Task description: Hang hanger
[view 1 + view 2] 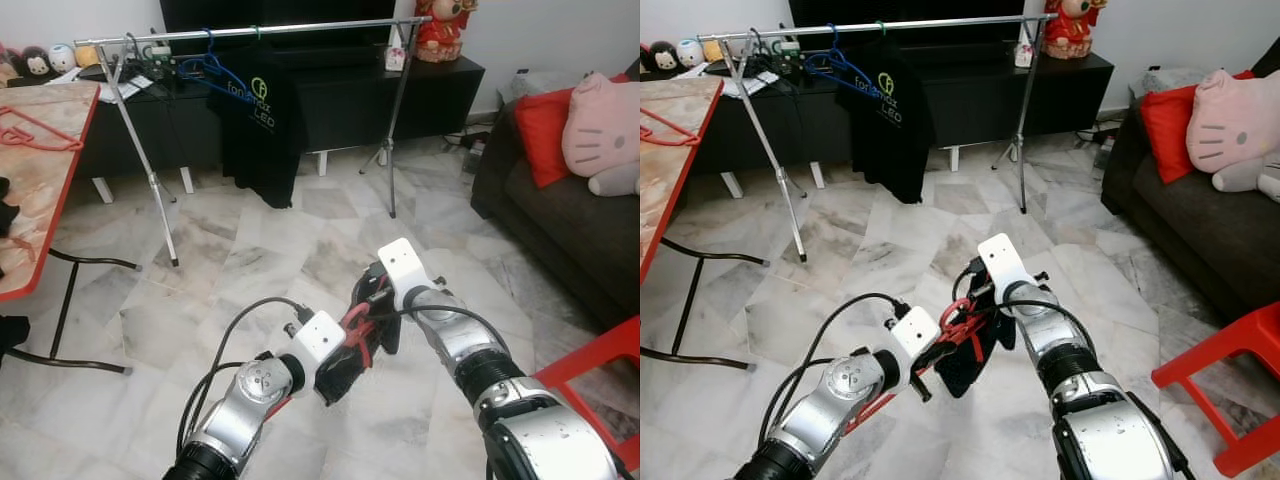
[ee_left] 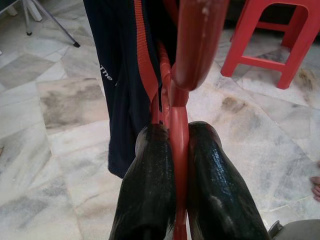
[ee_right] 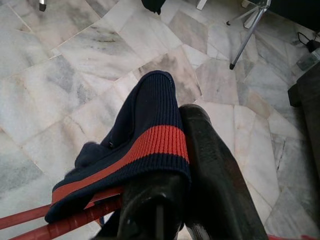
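Fingers of the left gripper are clamped on the red hanger, whose navy garment the right gripper pinches at its red-striped hem. Both hold it low over the floor; the clothes rail lies ahead and above, its bar running left to right, the right gripper nearer. A hanging black shirt seems to read "fonemax LED".

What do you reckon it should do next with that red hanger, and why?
Probably step toward the clothes rail and raise the red hanger. The left claw is shut on it, the right claw pinches the dark garment draped over it, and the rail stands well ahead across the floor.
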`<state>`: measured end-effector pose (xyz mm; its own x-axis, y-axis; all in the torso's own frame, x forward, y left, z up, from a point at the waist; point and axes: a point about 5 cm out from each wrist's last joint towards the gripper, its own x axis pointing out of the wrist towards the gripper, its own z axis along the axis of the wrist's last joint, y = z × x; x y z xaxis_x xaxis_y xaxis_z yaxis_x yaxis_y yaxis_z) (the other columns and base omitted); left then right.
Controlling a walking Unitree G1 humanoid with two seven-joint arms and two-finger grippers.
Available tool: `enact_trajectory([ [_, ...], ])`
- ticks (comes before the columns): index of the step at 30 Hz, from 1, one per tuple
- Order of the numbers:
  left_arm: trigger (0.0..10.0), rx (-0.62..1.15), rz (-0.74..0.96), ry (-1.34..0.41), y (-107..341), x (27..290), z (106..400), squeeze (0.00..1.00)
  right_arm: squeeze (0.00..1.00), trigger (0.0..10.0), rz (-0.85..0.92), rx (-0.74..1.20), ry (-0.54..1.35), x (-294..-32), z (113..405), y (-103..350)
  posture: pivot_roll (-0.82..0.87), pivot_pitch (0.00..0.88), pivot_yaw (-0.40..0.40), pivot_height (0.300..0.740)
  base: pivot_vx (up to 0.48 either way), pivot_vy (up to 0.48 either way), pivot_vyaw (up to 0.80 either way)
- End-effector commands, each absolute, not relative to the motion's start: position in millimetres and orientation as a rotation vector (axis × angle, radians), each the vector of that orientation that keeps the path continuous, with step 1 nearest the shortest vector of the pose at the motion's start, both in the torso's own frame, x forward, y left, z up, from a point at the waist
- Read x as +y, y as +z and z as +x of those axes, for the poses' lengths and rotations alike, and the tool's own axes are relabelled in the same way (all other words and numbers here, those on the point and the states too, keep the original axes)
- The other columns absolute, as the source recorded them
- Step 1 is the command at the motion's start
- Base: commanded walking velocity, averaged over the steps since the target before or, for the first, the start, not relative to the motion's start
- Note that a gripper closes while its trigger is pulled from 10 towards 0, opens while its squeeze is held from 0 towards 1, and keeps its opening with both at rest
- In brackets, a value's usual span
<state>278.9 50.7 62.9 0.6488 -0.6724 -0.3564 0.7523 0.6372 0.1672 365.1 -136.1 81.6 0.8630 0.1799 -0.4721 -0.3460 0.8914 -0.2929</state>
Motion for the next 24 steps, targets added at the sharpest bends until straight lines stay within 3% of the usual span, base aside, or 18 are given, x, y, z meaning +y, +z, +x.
enact_trajectory([
  [1,10.0,0.254,0.314,-0.835,66.1,47.0,278.7,0.0,0.0,10.0,-0.381,0.393,0.281,-134.5,372.1,96.1,-0.01,0.0,-0.086,0.74,0.0,0.0,0.0],
  [23,10.0,0.254,0.314,-0.835,66.1,47.0,278.7,0.0,0.0,10.0,-0.381,0.393,0.281,-134.5,372.1,96.1,-0.01,0.0,-0.086,0.74,0.0,0.0,0.0],
  [24,10.0,0.263,0.365,-0.768,64.6,55.8,286.1,0.0,0.0,10.0,-0.382,0.398,0.28,-134.7,371.5,94.8,-0.01,0.0,-0.086,0.74,0.0,0.0,0.0],
])
